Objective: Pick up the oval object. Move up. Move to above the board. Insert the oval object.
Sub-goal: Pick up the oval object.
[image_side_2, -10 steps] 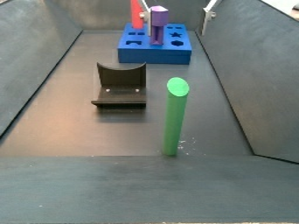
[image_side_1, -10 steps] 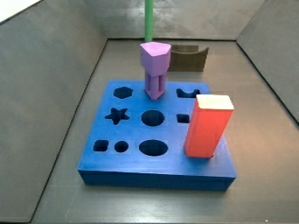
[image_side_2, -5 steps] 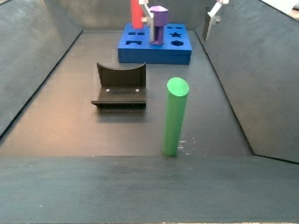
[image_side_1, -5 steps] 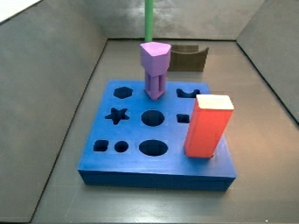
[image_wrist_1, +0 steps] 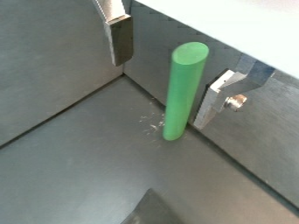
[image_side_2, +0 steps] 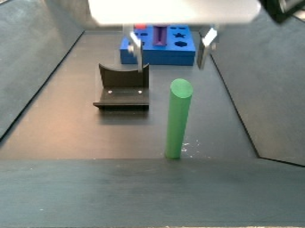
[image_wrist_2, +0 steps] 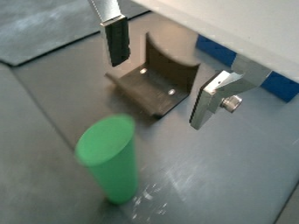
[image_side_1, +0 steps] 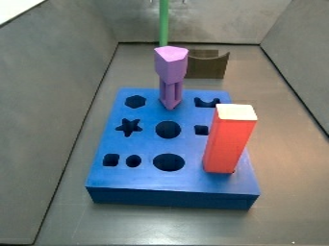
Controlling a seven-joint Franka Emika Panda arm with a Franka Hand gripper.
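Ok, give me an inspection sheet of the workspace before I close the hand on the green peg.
Surface: dark grey floor, light scuffs near the peg's base.
Job's things: oval object upright on the floor, untouched; board apart from it, several holes free.
Clutter: purple peg and red block standing in the board; fixture on the floor between board and peg.
Hand: the hand is open, fingers either side of the oval object in a wrist view, not touching.
Cables: nothing seen.
Surroundings: grey walls.
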